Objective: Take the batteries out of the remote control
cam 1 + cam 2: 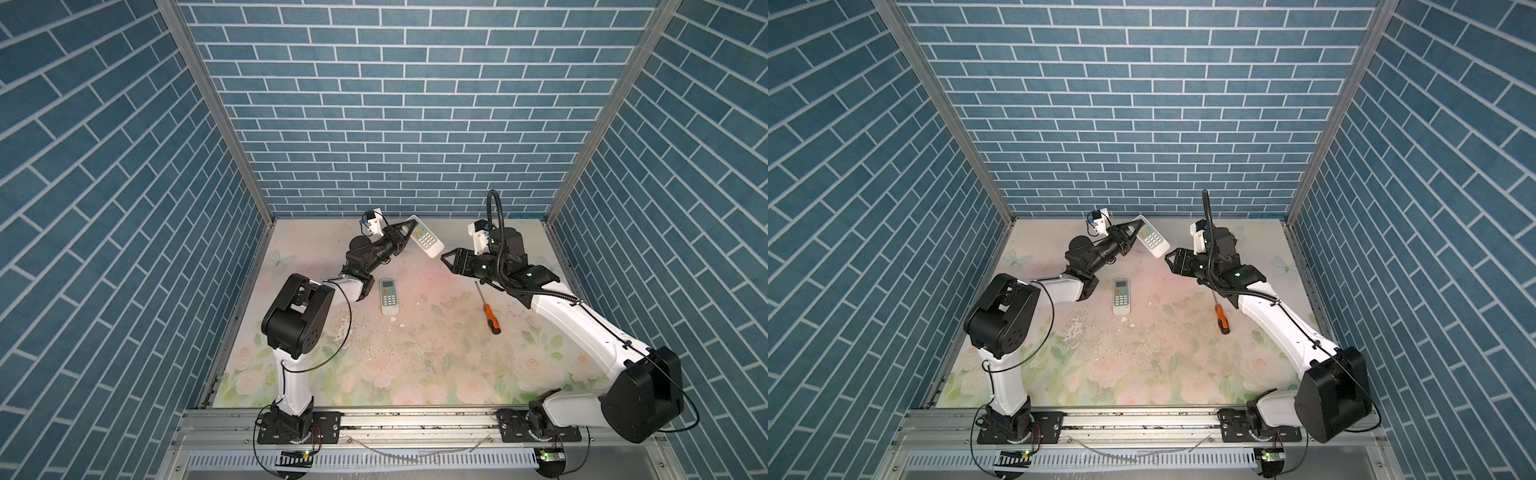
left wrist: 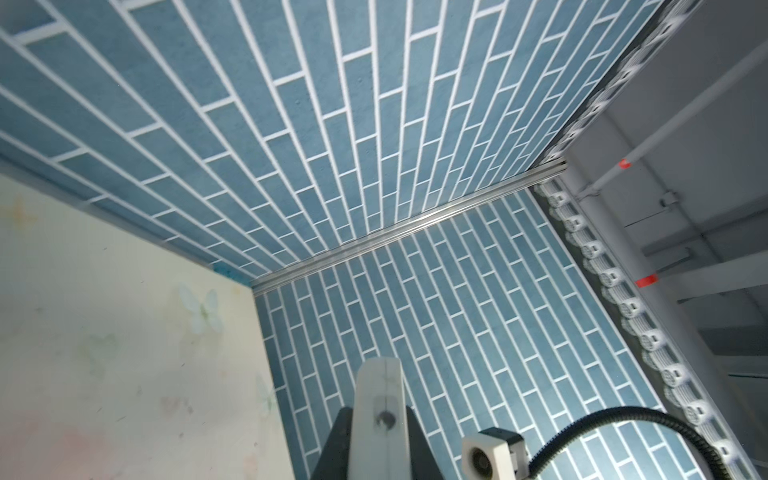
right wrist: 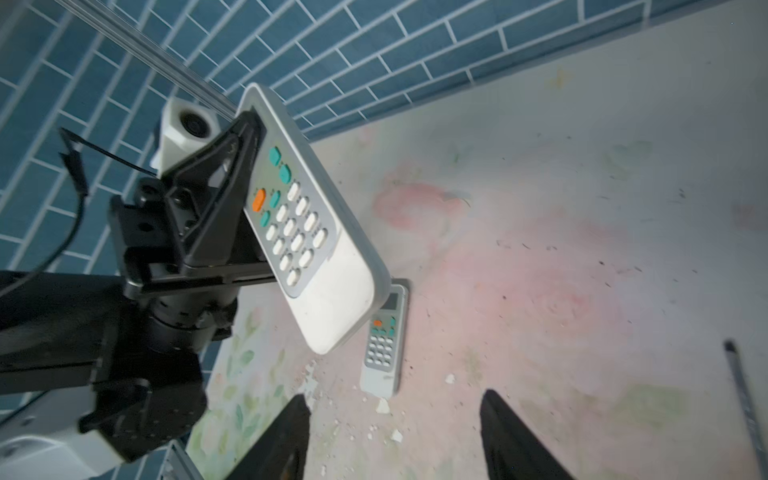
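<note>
My left gripper point(image 1: 409, 229) point(image 1: 1136, 227) is shut on a white remote control point(image 1: 425, 239) point(image 1: 1153, 239) and holds it tilted above the back of the table, keypad up. In the left wrist view the remote control point(image 2: 374, 382) shows edge-on between the two black fingers point(image 2: 338, 449). My right gripper point(image 1: 444, 257) point(image 1: 1168, 256) hovers open and empty just off the remote's lower end. The right wrist view shows the held remote control point(image 3: 316, 249) beyond the open right gripper point(image 3: 395, 397). No batteries are in view.
A second white remote point(image 1: 389, 296) point(image 1: 1121, 296) point(image 3: 384, 345) lies keypad up on the floral table point(image 1: 436, 374), with white chips and crumbs near it. An orange-and-black screwdriver point(image 1: 489, 312) point(image 1: 1221, 316) lies below the right gripper. Blue brick walls enclose three sides.
</note>
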